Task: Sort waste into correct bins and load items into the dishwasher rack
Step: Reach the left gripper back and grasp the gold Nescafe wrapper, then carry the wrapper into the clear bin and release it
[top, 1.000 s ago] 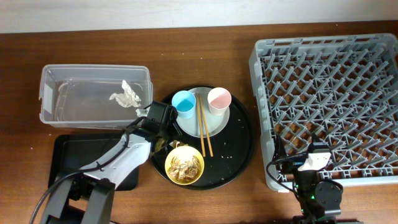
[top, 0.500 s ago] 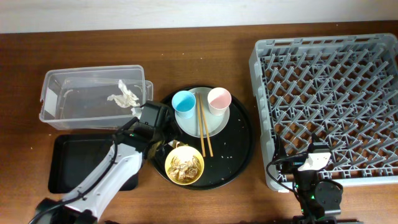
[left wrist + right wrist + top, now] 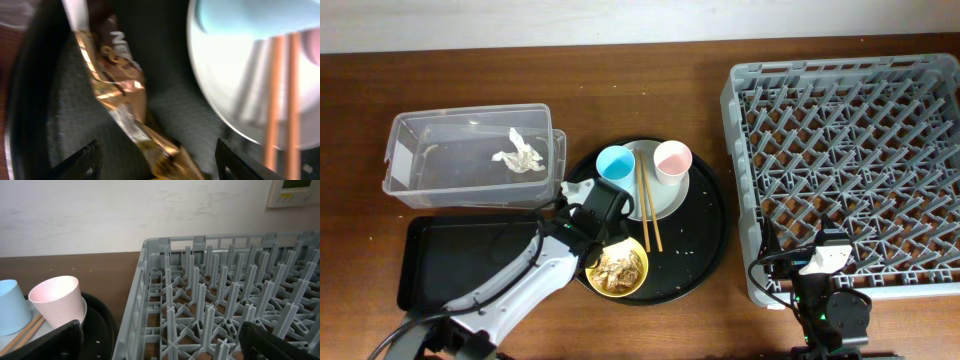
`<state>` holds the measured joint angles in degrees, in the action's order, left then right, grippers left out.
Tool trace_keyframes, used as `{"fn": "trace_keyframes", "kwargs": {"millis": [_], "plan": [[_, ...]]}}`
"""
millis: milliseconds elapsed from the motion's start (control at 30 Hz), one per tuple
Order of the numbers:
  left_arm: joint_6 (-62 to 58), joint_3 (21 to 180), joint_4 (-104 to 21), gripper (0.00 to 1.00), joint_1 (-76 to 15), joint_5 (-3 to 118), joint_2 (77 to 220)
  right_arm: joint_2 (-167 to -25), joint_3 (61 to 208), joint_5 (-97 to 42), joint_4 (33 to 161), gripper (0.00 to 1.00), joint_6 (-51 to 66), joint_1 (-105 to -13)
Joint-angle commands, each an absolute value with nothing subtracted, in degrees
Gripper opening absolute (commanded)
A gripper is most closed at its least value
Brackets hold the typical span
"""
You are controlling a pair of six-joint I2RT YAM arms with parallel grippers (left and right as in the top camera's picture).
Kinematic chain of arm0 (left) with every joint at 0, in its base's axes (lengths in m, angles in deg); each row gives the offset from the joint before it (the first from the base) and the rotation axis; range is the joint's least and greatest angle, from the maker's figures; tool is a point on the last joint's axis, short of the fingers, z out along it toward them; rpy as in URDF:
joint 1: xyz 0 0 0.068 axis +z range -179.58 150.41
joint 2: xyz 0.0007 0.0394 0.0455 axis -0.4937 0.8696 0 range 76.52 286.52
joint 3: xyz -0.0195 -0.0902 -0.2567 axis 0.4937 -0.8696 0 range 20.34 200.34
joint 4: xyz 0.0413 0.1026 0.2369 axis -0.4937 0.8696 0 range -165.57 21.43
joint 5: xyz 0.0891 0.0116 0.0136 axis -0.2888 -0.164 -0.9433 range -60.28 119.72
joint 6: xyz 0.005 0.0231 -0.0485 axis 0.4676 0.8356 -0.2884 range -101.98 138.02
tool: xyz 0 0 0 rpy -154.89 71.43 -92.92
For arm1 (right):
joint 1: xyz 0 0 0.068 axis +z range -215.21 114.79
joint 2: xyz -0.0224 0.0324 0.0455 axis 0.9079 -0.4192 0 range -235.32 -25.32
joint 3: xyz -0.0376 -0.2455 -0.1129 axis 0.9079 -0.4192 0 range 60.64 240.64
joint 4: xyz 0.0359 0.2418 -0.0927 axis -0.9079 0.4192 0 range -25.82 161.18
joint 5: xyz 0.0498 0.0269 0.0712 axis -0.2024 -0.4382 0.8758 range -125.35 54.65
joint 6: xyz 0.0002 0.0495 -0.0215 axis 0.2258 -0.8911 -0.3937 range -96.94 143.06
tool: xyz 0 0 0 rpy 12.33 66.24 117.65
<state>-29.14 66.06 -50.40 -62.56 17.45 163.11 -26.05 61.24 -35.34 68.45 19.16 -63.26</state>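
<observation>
In the left wrist view a brown-gold crinkled wrapper (image 3: 120, 90) lies on the round black tray, running down between the fingers of my left gripper (image 3: 160, 167), which stands open around it. From overhead, my left gripper (image 3: 598, 208) hovers between the plate (image 3: 665, 200) and the yellow bowl (image 3: 617, 270) of brownish food scraps. The blue cup (image 3: 615, 163) and pink cup (image 3: 672, 160) stand on the plate, and the chopsticks (image 3: 648, 212) lie across it. A crumpled tissue (image 3: 520, 152) sits in the clear tub (image 3: 410, 185). My right gripper (image 3: 162, 347) is open at the grey rack's (image 3: 850, 160) front-left corner.
The shallow black rectangular tray (image 3: 450, 262) lies in front of the clear tub, partly under my left arm. The round black tray (image 3: 705, 235) holds the dishes between tub and rack. White grains are scattered on its right side.
My left gripper has moved right and toward the front, from beside the tub's corner to over the round tray beside the bowl. The right arm has not moved.
</observation>
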Motion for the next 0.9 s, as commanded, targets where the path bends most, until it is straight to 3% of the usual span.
{"fn": "trace_keyframes", "kwargs": {"millis": [0, 467, 867], "plan": [[-29.10, 65.47, -49.90, 0.67, -61.66, 13.99, 163.83, -25.68, 60.96, -35.63, 68.80, 0.98, 19.13, -63.34], [-29.07, 65.42, -53.75, 0.62, -61.66, 13.84, 171.11, -25.68, 60.96, -35.65, 68.80, 0.98, 19.13, -63.34], [-29.01, 67.02, -54.08, 0.06, -61.66, 8.44, 163.70, -25.68, 60.96, -35.65, 68.80, 0.98, 19.16, -63.34]]}}
